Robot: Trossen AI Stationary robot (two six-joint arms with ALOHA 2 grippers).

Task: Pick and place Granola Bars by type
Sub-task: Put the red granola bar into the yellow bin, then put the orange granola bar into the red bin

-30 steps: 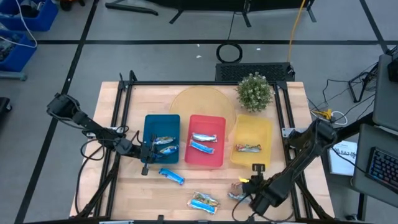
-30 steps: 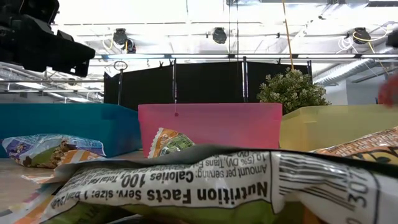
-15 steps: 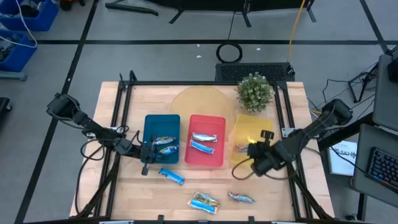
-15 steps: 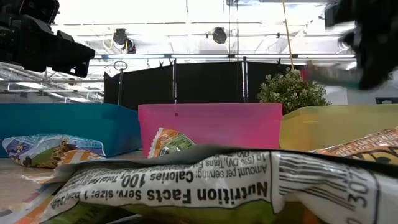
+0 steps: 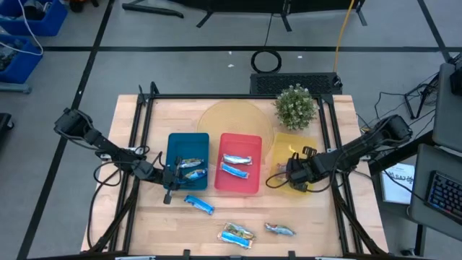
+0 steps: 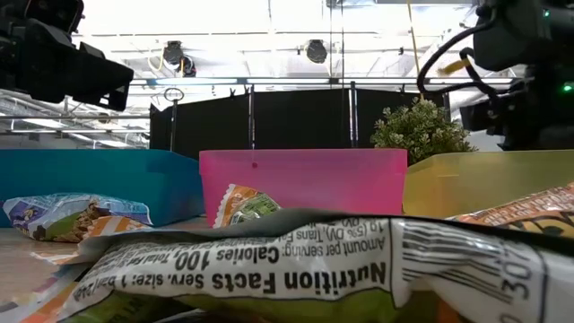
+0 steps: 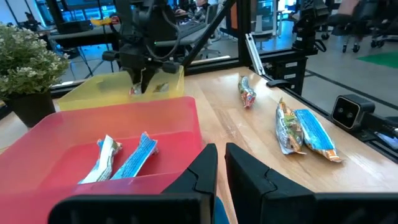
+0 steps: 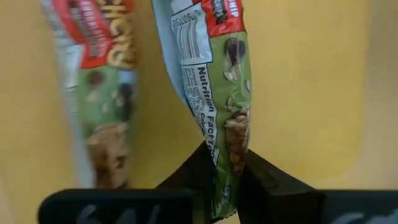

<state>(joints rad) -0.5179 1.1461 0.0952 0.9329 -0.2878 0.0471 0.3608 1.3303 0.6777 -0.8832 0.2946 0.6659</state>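
Four granola bars (image 5: 237,233) lie loose on the table's (image 5: 339,123) front part. Behind them, the right gripper (image 8: 225,163) hangs inside the yellow tray (image 5: 307,148), fingers pinching one bar (image 8: 217,93) beside another bar (image 8: 96,93); the left gripper (image 7: 220,163), nearly closed and empty, waits by the blue tray (image 5: 173,141)

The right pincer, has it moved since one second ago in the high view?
Yes. The right pincer went from the table's front edge, near the loose bars, back to above the yellow tray, and holds a granola bar.
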